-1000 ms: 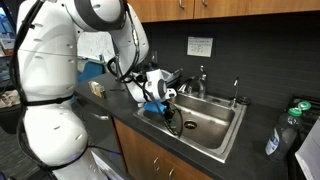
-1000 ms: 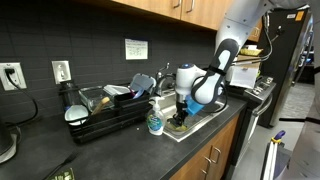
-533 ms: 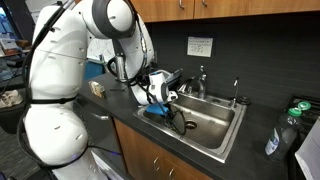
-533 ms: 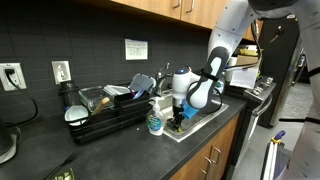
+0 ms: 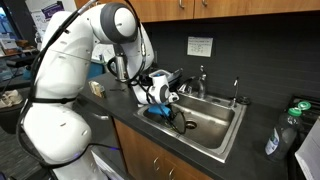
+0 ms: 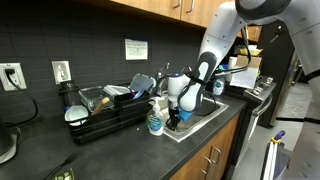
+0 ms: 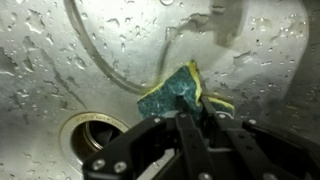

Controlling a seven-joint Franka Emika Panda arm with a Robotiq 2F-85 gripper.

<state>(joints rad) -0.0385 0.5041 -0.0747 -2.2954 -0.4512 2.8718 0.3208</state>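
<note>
My gripper (image 7: 194, 112) reaches down into the wet steel sink (image 7: 60, 60). Its fingers are closed on a green and yellow sponge (image 7: 172, 92), which sticks out past the fingertips just above the sink floor. The round drain (image 7: 92, 130) lies to the lower left of the sponge. In both exterior views the gripper (image 5: 172, 118) (image 6: 175, 118) is low inside the sink, near its end by the counter. A blue soap bottle (image 6: 155, 122) stands on the counter right beside the arm.
A faucet (image 5: 201, 80) stands behind the sink (image 5: 215, 118). A black dish rack (image 6: 105, 108) with dishes sits on the dark counter beside the sink. A plastic bottle (image 5: 279, 135) stands on the counter at the far side. Wooden cabinets hang above.
The arm's upper links have swung and the wrist has moved slightly down. The gripper stays low in the sink with the sponge.
</note>
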